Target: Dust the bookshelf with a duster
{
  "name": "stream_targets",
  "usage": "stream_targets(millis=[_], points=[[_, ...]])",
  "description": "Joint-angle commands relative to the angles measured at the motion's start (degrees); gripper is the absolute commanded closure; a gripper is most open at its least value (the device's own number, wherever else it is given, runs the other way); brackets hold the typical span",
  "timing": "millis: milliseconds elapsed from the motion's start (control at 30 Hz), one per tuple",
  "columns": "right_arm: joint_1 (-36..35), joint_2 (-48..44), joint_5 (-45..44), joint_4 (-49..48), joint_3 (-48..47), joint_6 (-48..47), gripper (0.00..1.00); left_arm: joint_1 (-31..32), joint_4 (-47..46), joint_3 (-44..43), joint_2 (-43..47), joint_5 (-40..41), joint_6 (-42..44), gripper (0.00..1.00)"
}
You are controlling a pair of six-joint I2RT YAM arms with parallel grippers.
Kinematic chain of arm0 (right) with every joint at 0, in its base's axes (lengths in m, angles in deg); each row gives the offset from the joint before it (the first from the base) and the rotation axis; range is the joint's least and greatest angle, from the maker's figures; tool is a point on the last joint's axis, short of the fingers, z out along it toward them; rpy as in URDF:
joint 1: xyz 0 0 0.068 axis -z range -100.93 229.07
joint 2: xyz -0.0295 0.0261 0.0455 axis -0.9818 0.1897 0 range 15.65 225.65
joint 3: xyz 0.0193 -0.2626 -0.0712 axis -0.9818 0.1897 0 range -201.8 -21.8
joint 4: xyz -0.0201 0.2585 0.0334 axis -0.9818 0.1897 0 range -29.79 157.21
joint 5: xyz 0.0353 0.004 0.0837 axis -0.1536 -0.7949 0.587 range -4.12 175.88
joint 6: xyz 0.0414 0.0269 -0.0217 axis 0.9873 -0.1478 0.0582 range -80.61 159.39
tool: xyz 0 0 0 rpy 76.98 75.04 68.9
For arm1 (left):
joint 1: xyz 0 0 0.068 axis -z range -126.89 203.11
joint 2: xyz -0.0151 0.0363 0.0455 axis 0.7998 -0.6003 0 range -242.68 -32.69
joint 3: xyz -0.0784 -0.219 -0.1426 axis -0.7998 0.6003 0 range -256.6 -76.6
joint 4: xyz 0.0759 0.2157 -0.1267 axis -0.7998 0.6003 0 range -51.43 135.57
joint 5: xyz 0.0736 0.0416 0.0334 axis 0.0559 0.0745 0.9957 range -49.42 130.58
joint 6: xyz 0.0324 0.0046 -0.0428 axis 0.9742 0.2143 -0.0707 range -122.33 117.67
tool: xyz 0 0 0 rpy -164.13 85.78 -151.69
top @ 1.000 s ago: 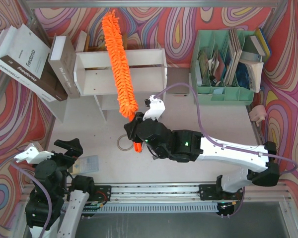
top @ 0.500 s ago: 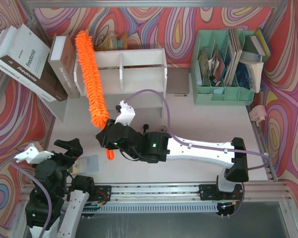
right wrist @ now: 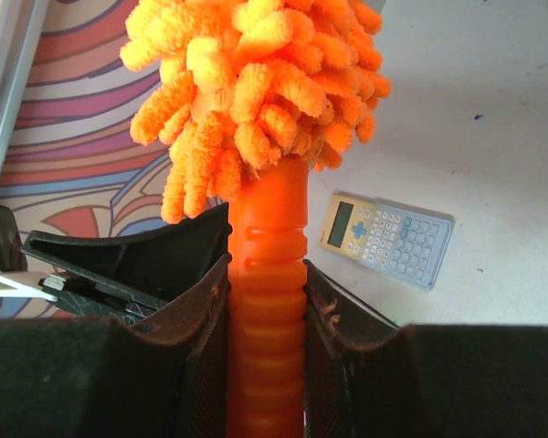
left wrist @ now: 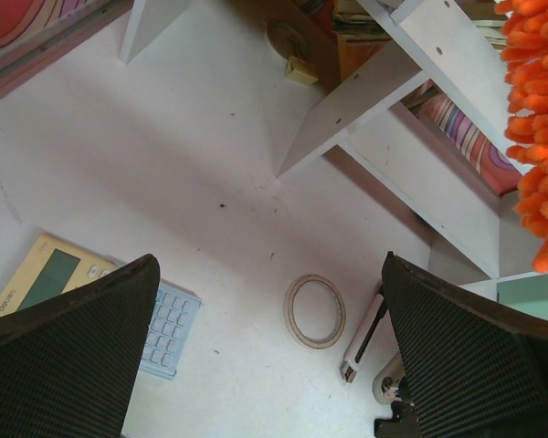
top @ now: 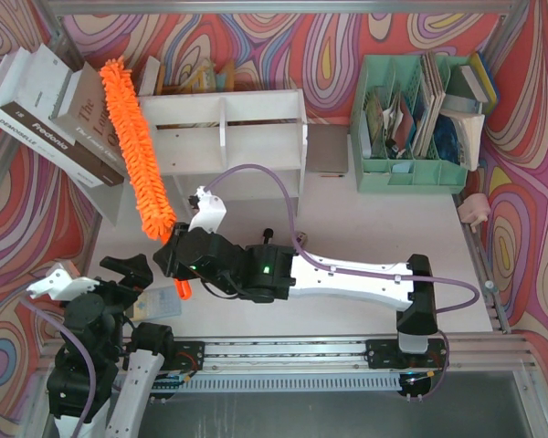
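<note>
Two arms from above: the right gripper (top: 184,262) pinches the duster (top: 135,146) by its handle, its head at the left end of the bookshelf (top: 256,114), across the leaning books (top: 46,105). Left wrist: the left gripper (left wrist: 269,269) hangs spread, empty. Right wrist: jaws pressed on the handle; a hard sweep could topple those books, I reckon.

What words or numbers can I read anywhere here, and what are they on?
"Fredonia": on the white book leaning at far left.
"MADEMOISELLE": same book, smaller print along its edge; anything after it is not legible.
Brown book beside it: title too blurred to read.
Calculator: markings too small.
Green organizer: nothing legible on its papers.
</note>
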Motion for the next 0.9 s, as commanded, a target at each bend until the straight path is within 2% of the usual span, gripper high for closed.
stream_targets(millis=[0,533,867], points=[[-0.85,0.74,-0.03,-0.52,-2.34,-1.21,1.00,-0.22,-1.49,0.70,0.23,-0.55,0.82,0.02],[-0.92,-5.70,-13.18,7.58,1.31,5.83,1.00,-0.22,-1.49,0.70,0.12,-0.61,0.84,0.02],[-0.85,-10.83,-17.30,7.92,5.26,7.40,1.00,-0.22,-1.59,0.70,-0.02,-0.55,0.82,0.02]])
